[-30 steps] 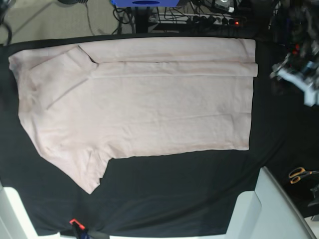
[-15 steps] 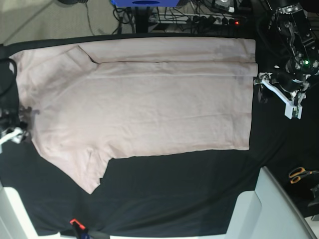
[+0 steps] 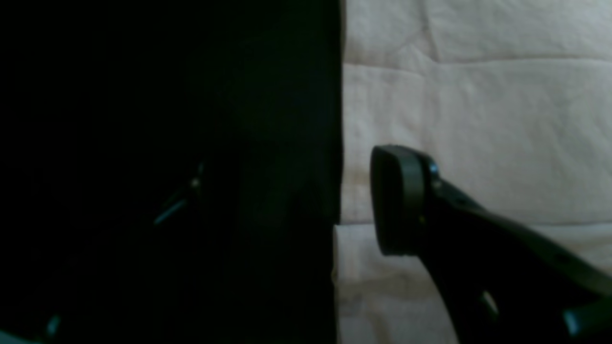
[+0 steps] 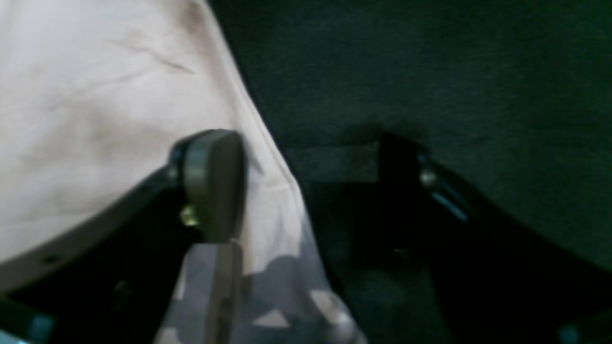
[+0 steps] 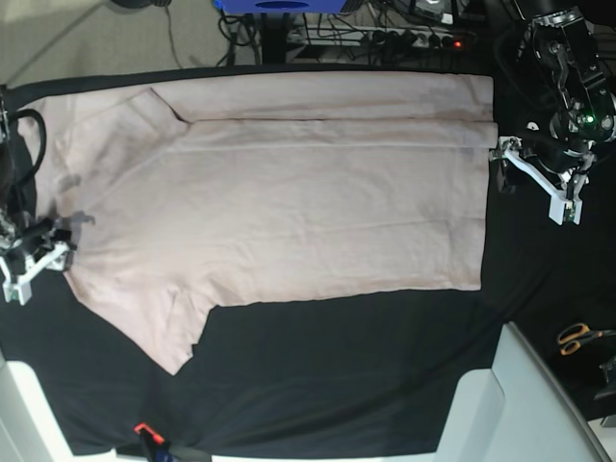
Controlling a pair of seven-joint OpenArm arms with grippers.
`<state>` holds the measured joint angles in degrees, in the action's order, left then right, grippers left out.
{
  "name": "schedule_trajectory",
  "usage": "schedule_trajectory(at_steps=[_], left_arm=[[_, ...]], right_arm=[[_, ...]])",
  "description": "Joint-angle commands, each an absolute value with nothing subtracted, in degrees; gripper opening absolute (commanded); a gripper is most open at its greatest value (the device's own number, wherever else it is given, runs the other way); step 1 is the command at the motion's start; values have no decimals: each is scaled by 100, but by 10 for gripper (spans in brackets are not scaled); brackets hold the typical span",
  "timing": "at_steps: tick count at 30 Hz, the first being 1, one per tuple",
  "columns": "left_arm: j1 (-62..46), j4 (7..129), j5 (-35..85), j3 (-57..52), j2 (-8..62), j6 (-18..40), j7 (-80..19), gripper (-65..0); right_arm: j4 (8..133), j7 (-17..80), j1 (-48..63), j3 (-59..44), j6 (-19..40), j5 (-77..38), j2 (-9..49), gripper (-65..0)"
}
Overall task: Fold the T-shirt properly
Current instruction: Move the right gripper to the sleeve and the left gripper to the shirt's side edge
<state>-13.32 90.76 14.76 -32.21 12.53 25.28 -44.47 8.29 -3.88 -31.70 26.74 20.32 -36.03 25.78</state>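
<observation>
While both spread wide, left tool (image 3: 282, 200) and right tool (image 4: 315, 186) straddle T-shirt (image 5: 289, 202) edges.

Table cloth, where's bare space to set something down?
Biggest bare patch of table cloth: the near strip below the T-shirt, right of its sleeve. A narrower strip lies right of the hem, but the left gripper crowds it. The right gripper crowds the opposite edge.
</observation>
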Motion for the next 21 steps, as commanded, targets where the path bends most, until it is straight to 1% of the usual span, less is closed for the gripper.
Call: schedule_trajectory(at_steps=[1,4,7,8,21], left_arm=[[-1288,9156,1508,-3257,1323,2510,-4365,-240],[-1262,9156,1508,-3240,1305,2510,-4365,-240],[-1253,9156,1508,-3222,1305,2510,-4365,-240],[-1253,9156,1508,-3222,1305,2510,-4365,-240],[-1244,9156,1473,-3213,1305,2510,-4374,-240]], right_arm=[[848,-286,-3266,2695,2044,-3618,2695,-345],[848,-286,-3266,2695,2044,-3618,2703,-473],[857,-286,-3266,2695,2026,-3618,2703,-638],[901,-286,-3266,2695,2026,-3618,2703,-650],[2185,-251,-2545,2642,2018,-3653,2800,-650]])
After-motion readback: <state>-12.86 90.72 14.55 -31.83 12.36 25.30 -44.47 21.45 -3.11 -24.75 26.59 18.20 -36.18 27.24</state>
